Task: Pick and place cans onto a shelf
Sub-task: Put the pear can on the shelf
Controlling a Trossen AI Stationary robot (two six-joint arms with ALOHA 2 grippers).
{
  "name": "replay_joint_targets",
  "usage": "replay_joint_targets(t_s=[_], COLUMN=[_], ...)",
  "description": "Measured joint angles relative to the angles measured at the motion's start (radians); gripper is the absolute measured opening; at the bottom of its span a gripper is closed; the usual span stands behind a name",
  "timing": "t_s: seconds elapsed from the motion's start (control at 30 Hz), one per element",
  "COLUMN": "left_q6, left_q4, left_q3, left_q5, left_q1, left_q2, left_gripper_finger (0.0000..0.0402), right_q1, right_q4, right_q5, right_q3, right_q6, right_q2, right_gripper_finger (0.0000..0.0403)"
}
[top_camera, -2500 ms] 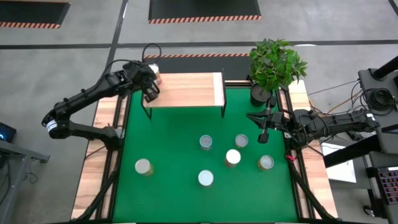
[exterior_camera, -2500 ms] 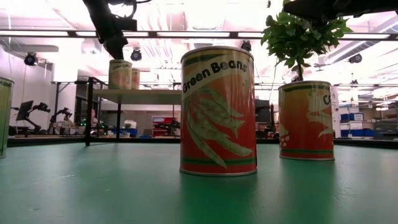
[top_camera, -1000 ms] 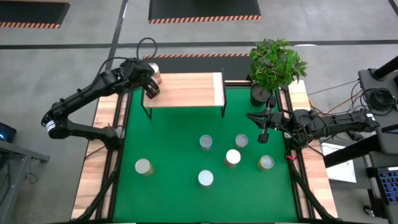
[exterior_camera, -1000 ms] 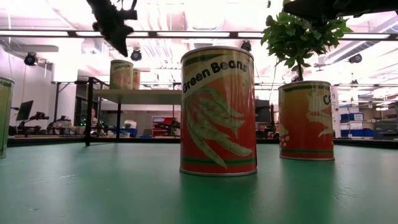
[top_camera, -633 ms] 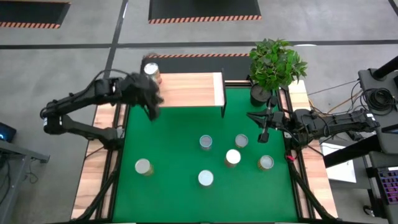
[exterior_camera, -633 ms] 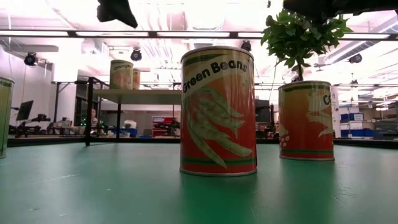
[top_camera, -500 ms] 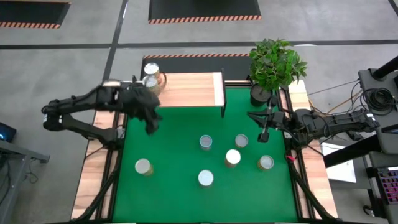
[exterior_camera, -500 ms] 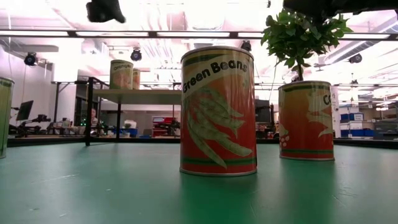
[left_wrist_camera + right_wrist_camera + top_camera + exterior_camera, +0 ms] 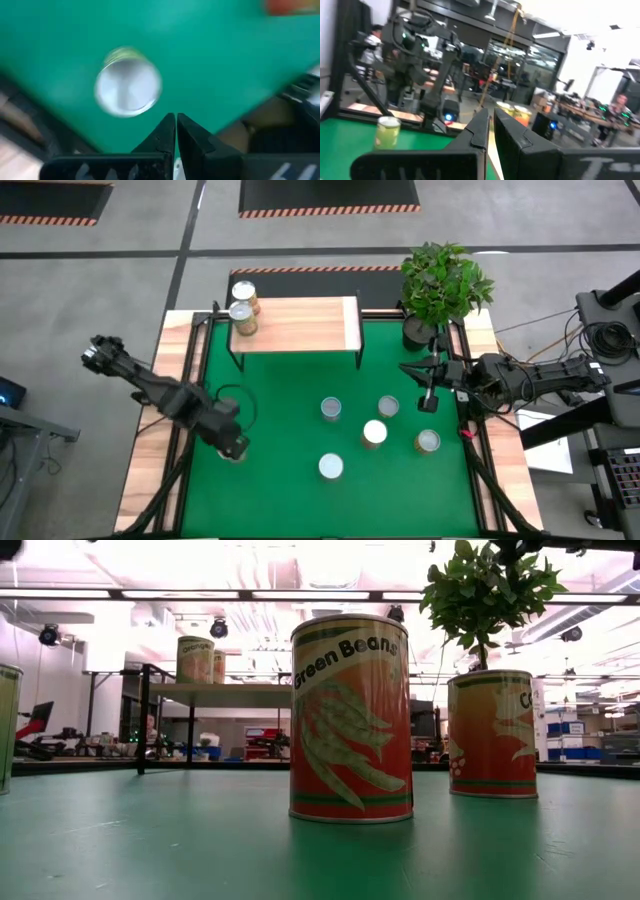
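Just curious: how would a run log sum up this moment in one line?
left gripper: shut, above can | right gripper: shut, waiting | shelf: two cans

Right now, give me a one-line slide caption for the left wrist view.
Left pincer, fingers shut, hovers above a silvery-topped cylindrical can standing on the green mat.

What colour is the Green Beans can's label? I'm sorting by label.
Orange-red with green beans, clearest in the low view: Green Beans can.

Light: bright ceiling glare, low view — Blur: both wrist views smeared
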Motion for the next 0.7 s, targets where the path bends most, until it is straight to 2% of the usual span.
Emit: replay_joint_targets(t_s=[0.17,0.27,0.4,0.7], left_q6=[-0.150,-0.152,-0.167,-0.196], left_q4=[-0.037,-0.038,-0.055,-0.112], left_q3=[-0.002,-0.002,-0.002,-0.002], left_q5=[-0.151,-0.114,-0.077,-0.077], left_q1=[-0.084,-0.084,-0.084,-0.085], left_q2=[0.046,0.084,0.128,0.210], left_gripper_finger=[0.0003,0.0028,0.0094,0.0284], right_q1=[0.000,0.000,0.000,0.000], right_q4=[0.016,0.003,0.002,0.002], right_q5=[-0.032,-0.034,-0.034,-0.034], right_q3=[0.002,0.017,0.017,0.017], right_q6=[-0.011,-0.012,-0.028,-0.059], right_q2=[0.000,0.002,0.006,0.005], right_gripper_finger=[0.0018,0.0018,0.0018,0.0018])
